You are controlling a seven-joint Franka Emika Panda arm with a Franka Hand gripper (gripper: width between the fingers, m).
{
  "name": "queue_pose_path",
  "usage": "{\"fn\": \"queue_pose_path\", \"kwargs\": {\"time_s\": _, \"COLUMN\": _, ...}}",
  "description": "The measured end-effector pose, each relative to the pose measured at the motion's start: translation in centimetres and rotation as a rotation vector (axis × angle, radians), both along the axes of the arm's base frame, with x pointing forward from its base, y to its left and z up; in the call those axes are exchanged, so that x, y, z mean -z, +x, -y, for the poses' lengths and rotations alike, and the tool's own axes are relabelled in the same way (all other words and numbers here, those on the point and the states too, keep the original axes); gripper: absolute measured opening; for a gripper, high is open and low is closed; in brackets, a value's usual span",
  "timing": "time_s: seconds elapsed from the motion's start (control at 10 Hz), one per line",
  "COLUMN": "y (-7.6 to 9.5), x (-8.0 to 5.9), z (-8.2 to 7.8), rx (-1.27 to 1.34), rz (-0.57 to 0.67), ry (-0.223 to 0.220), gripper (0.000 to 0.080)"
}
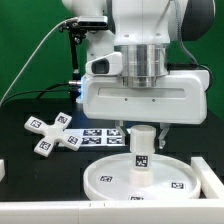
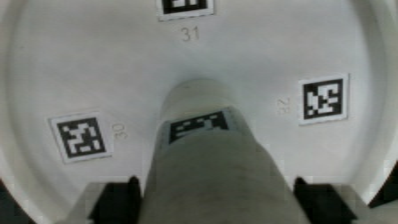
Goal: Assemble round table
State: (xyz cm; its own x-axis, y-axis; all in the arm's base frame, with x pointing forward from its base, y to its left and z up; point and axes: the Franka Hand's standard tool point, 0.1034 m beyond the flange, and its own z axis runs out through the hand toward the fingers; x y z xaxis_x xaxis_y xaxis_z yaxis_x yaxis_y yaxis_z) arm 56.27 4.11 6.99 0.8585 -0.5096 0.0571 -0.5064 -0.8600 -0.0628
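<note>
Item: short cylindrical leg [image 1: 141, 152], tagged, is standing upright at the middle of the round disc [image 1: 100, 182]. The gripper [image 2: 214, 200] is pinching its upper end between both fingers [image 2: 118, 200]. Cross-shaped base [image 1: 52, 132] is lying on the black table [image 1: 20, 150], well apart, toward the exterior view's left. The marker board [image 1: 104, 134] is lying behind the disc.

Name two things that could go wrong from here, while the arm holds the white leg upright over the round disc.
1. The lower end of the leg is seen in the wrist view near the middle of the disc, but it may not be exactly centred; off-centre, it may fail to seat.
2. The fingers flank only the leg's upper part; pushing or twisting might let it slip or tilt.
</note>
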Motion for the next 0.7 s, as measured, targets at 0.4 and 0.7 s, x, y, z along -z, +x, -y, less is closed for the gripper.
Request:
{"fn": "queue_pose_path", "kwargs": {"time_s": 0.4, "y": -0.08, "x": 0.08, "z": 0.11, "rx": 0.576, "rz": -0.019, "ry": 0.103, "gripper": 0.0407}}
{"fn": "queue_pose_path", "kwargs": {"time_s": 0.7, "y": -0.18, "x": 0.13, "z": -0.15, "rx": 0.777, "rz": -0.030, "ry": 0.137, "gripper": 0.0407}}
